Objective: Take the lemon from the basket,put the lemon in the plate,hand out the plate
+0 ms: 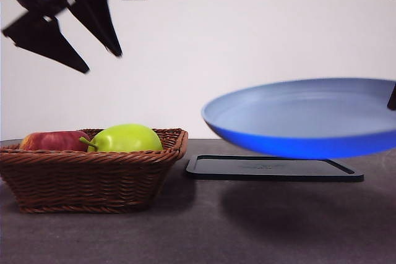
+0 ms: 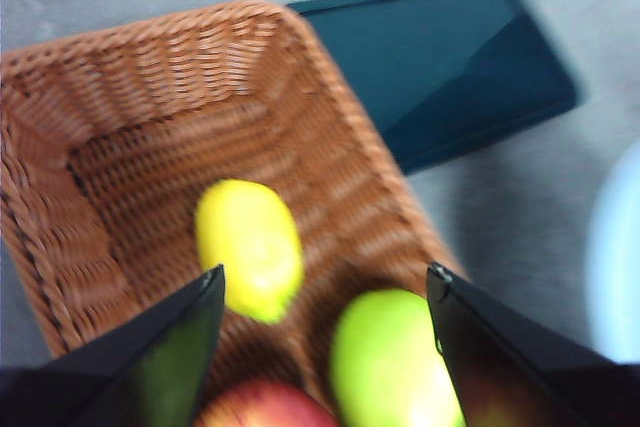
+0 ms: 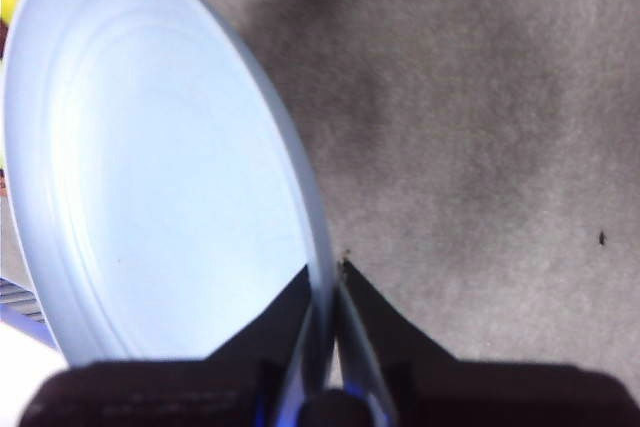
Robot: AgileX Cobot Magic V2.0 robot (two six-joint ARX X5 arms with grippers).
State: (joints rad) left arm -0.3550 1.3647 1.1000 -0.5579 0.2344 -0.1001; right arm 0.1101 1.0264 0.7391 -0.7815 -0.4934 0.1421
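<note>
Front view: left gripper (image 1: pixel 99 60) hangs high above the basket (image 1: pixel 93 177), jaws spread wide and angled down, holding nothing. A red apple (image 1: pixel 52 140) and a green fruit (image 1: pixel 127 138) show over the rim. The plate (image 1: pixel 303 122) is held in the air above the black tray (image 1: pixel 272 169), clear of the table (image 1: pixel 198 227).

Left wrist view: the lemon (image 2: pixel 249 247) lies on the basket floor between the open jaws, beside the green fruit.

Right wrist view: right gripper (image 3: pixel 330 282) is clamped narrow on the plate's rim, plate empty.
</note>
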